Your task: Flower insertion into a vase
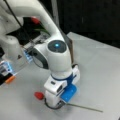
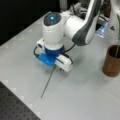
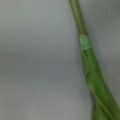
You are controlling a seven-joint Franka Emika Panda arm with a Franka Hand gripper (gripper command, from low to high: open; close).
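Observation:
A flower lies flat on the grey table. Its red head (image 1: 38, 95) shows at a front view's left of the hand, and its thin green stem (image 1: 85, 107) runs out to the right. The stem (image 2: 47, 83) also trails toward a front view's bottom. My gripper (image 1: 58, 104) (image 2: 55, 67) is lowered straight over the flower, near the head end, its fingertips hidden under the hand. The wrist view shows the green stem (image 3: 87, 57) close up at its right. The brown vase (image 2: 112, 61) stands at a front view's right, apart from the gripper, with a green stalk (image 2: 117, 35) in it.
Robot base, cables and lit electronics (image 1: 15, 62) crowd a front view's left. A red bloom with green leaves (image 1: 35, 20) shows behind the arm. A dark perforated board (image 2: 15, 107) borders the table at a front view's bottom left.

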